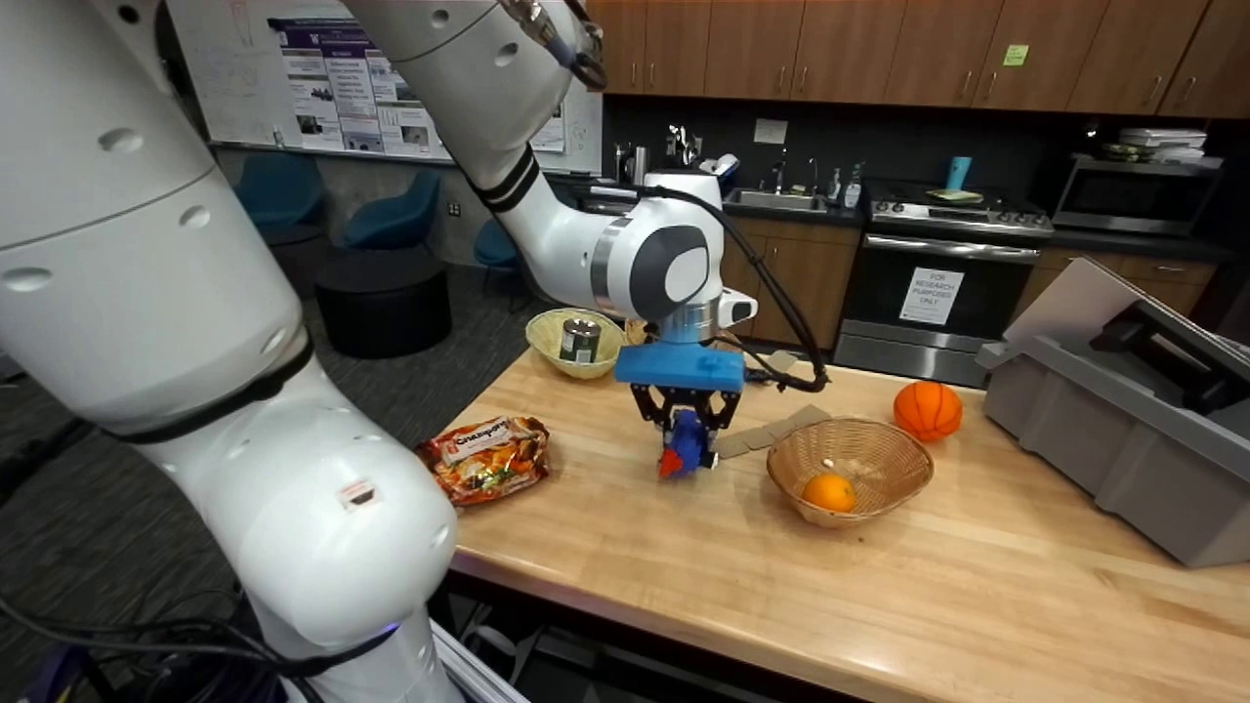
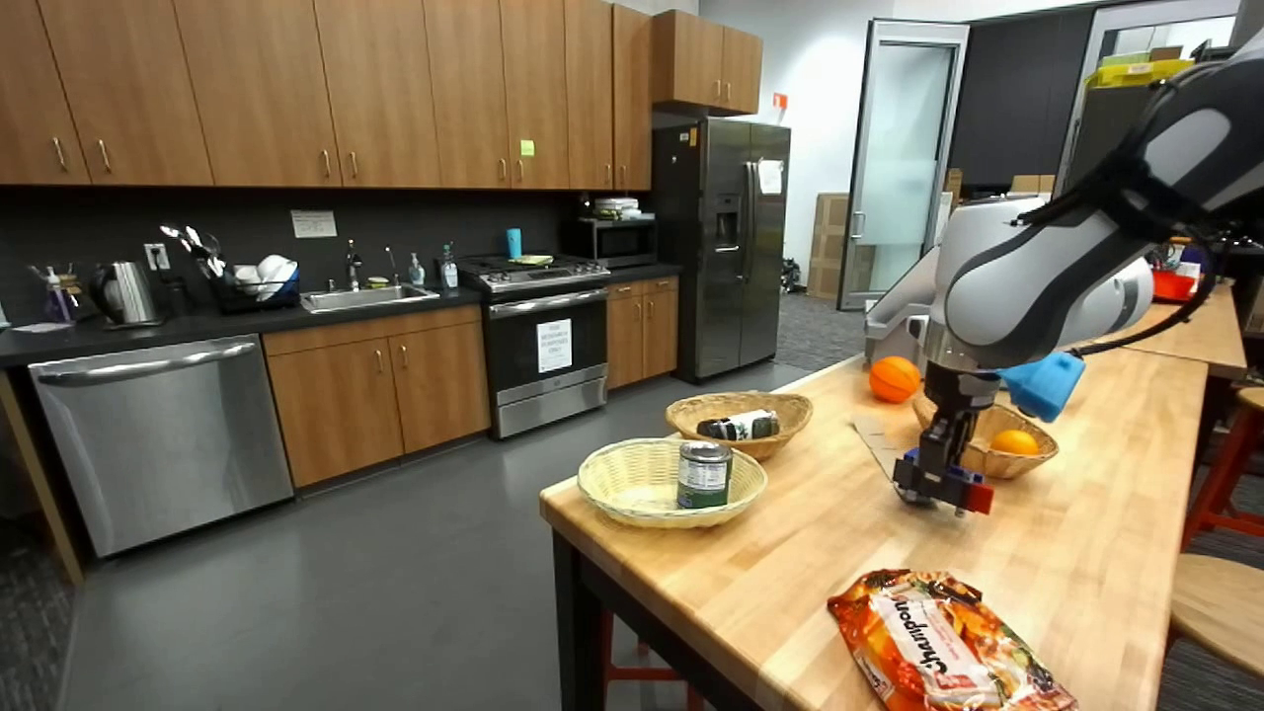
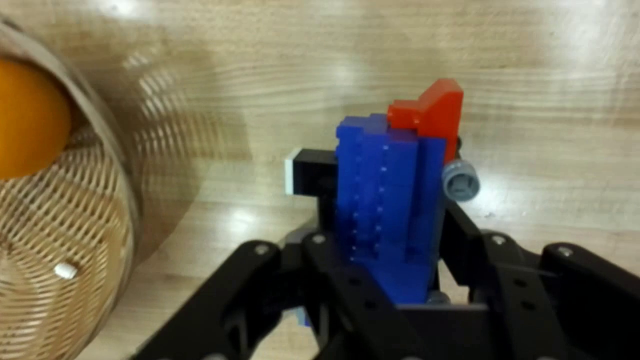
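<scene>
You had the end effector (image 1: 689, 451) pointing down, low over the pale wooden table (image 1: 605, 527), its fingers closed on both sides of a blue toy built of plastic bricks (image 3: 385, 190), with only the toy's width between them. A red sloped brick (image 3: 442, 112) jutted from one end of the toy, past your fingertips, and a round grey piece (image 3: 460, 181) sat at its edge, close to one finger. I could not tell whether the toy's underside touched the table. Near your end effector stood a round brown wicker basket (image 1: 884, 467) holding an orange fruit (image 3: 30, 120) and a tiny white bit (image 3: 65, 270). A glossy red-and-orange food packet (image 1: 488, 457) lay on the opposite side of the end effector from that basket. Near the end effector, too, lay a flat strip of brown cardboard (image 1: 776, 432). Beyond the brown basket from your end effector rested an orange ball with dark seams (image 1: 927, 410), and farther off a grey plastic bin (image 1: 1094, 439). Well apart from the end effector, a pale yellow woven basket (image 2: 632, 494) held a metal can with a paper label (image 2: 703, 474); beside it, a tan woven basket (image 2: 726, 405) held a dark-and-white package (image 2: 748, 426).
</scene>
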`<state>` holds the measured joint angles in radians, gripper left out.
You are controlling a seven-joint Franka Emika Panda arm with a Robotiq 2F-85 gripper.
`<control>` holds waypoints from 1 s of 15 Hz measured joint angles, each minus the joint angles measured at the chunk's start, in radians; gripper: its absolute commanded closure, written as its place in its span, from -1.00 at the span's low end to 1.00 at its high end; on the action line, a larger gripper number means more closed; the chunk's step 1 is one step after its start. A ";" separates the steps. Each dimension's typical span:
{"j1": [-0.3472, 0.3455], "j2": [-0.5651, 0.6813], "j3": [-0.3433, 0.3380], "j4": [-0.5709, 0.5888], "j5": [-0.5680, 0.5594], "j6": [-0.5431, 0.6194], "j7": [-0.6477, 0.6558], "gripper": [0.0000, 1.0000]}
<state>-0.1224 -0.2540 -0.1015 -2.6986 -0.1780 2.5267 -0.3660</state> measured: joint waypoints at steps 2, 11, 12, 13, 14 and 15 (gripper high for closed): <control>0.001 -0.033 0.001 -0.054 -0.001 0.001 0.028 0.50; -0.010 -0.064 0.000 -0.073 -0.035 0.020 0.083 0.50; -0.011 -0.064 0.000 -0.073 -0.044 0.020 0.089 0.50; -0.014 -0.065 0.000 -0.073 -0.057 0.020 0.099 0.50; -0.016 -0.065 0.000 -0.073 -0.066 0.020 0.105 0.50; -0.018 -0.065 0.000 -0.073 -0.073 0.020 0.111 0.50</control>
<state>-0.1401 -0.3188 -0.1011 -2.7714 -0.2509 2.5465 -0.2553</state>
